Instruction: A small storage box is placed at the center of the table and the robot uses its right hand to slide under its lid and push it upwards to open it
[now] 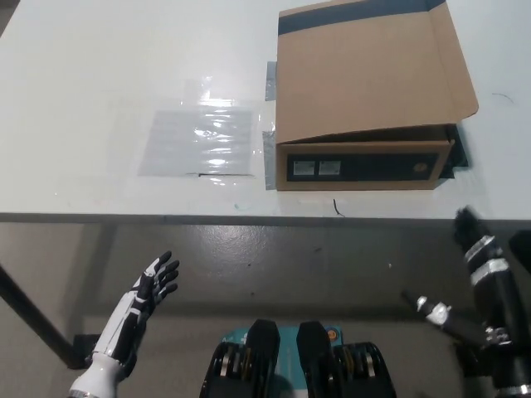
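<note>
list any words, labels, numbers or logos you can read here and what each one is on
Nothing here is legible.
Cardboard box, front face: two small pale labels on the dark band, print too small and blurred to read.
Same band, right end: a small round mark, too blurred to tell.
Clear plastic sheet on the table: only glare, no text visible.
</note>
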Tool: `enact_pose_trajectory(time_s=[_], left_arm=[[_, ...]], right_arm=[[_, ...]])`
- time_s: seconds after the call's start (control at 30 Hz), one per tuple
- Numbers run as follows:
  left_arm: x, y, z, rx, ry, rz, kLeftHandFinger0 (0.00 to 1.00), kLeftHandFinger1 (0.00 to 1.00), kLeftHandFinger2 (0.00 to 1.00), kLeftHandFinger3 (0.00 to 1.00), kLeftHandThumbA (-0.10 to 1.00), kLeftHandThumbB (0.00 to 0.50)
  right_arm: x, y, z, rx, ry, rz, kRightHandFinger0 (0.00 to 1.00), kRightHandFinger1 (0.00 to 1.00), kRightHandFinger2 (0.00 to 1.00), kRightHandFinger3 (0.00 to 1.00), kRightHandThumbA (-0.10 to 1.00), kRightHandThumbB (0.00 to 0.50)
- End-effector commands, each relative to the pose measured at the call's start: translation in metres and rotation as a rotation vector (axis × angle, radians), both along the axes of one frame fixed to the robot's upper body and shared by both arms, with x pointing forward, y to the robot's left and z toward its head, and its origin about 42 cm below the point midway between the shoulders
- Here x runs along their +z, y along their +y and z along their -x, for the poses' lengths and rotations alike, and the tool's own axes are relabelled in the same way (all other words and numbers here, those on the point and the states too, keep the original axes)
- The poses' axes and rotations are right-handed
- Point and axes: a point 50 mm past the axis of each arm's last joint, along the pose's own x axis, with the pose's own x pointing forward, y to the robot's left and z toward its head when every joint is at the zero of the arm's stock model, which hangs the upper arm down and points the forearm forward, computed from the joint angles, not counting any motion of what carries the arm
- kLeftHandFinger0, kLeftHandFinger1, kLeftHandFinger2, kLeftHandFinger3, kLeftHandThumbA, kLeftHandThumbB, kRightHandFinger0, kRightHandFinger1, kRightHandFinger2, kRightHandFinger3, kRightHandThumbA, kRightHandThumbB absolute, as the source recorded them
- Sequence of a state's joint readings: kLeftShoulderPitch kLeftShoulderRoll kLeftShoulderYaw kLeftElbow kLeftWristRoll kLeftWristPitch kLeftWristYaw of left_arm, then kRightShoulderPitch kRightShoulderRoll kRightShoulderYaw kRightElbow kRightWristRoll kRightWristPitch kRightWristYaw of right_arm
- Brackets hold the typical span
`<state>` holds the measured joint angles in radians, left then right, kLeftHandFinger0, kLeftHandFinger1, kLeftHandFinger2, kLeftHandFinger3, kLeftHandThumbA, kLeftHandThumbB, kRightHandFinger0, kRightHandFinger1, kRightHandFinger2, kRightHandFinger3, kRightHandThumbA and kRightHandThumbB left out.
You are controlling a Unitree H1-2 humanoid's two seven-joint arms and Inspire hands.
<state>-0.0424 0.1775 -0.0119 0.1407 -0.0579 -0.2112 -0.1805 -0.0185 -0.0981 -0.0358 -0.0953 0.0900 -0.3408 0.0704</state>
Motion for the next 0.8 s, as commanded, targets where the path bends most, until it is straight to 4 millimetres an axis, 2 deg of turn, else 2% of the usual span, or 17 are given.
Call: enact_pose_trajectory(time_s=[0.0,0.03,0.07,0.13,0.17,0.23,0.37,0.5,0.53,0.57,0.63,0.73,0.77], left_arm=[[0.012,0.002,-0.004,-0.027,-0.072,-0.012,1.00,1.00,1.00,1.00,1.00,0.308],[0.012,0.002,-0.004,-0.027,-0.071,-0.013,1.00,1.00,1.00,1.00,1.00,0.305],[0.011,0.002,-0.004,-0.027,-0.070,-0.009,1.00,1.00,1.00,1.00,1.00,0.302],[0.011,0.002,-0.004,-0.027,-0.064,-0.004,1.00,1.00,1.00,1.00,1.00,0.310],[0.011,0.002,-0.004,-0.026,-0.065,-0.001,1.00,1.00,1.00,1.00,1.00,0.311],[0.011,0.001,-0.004,-0.029,-0.065,0.000,1.00,1.00,1.00,1.00,1.00,0.312],[0.009,0.002,-0.004,-0.031,-0.066,0.000,1.00,1.00,1.00,1.00,1.00,0.322],[0.010,0.002,-0.005,-0.032,-0.072,-0.005,1.00,1.00,1.00,1.00,1.00,0.304],[0.010,0.002,-0.005,-0.032,-0.073,-0.004,1.00,1.00,1.00,1.00,1.00,0.302],[0.010,0.002,-0.005,-0.029,-0.070,-0.005,1.00,1.00,1.00,1.00,1.00,0.309],[0.011,0.001,-0.005,-0.030,-0.070,-0.004,1.00,1.00,1.00,1.00,1.00,0.312],[0.011,0.001,-0.005,-0.033,-0.072,-0.007,1.00,1.00,1.00,1.00,1.00,0.325],[0.012,0.002,-0.005,-0.032,-0.068,-0.007,1.00,1.00,1.00,1.00,1.00,0.334]], right_arm=[[0.045,-0.008,-0.004,0.035,-0.136,-0.110,1.00,1.00,1.00,1.00,1.00,0.219],[0.056,-0.012,-0.008,0.043,-0.164,-0.125,1.00,1.00,1.00,1.00,1.00,0.186],[0.062,-0.013,-0.010,0.043,-0.173,-0.135,1.00,1.00,1.00,1.00,1.00,0.177],[0.071,-0.016,-0.015,0.048,-0.182,-0.181,1.00,1.00,1.00,1.00,1.00,0.183],[0.085,-0.018,-0.022,0.047,-0.195,-0.248,1.00,1.00,1.00,1.00,1.00,0.195],[0.099,-0.023,-0.031,0.059,-0.214,-0.315,1.00,1.00,1.00,1.00,1.00,0.184],[0.110,-0.029,-0.046,0.069,-0.240,-0.382,1.00,1.00,1.00,1.00,1.00,0.209],[0.128,-0.039,-0.070,0.097,-0.247,-0.480,1.00,1.00,1.00,1.00,1.00,0.266],[0.130,-0.040,-0.072,0.099,-0.244,-0.495,1.00,1.00,1.00,1.00,1.00,0.267],[0.136,-0.041,-0.083,0.114,-0.236,-0.562,1.00,1.00,1.00,1.00,1.00,0.271],[0.139,-0.043,-0.089,0.120,-0.232,-0.575,1.00,1.00,1.00,1.00,1.00,0.278],[0.144,-0.044,-0.108,0.136,-0.227,-0.623,1.00,1.00,1.00,1.00,1.00,0.277],[0.146,-0.044,-0.115,0.139,-0.218,-0.638,1.00,1.00,1.00,1.00,1.00,0.293]])
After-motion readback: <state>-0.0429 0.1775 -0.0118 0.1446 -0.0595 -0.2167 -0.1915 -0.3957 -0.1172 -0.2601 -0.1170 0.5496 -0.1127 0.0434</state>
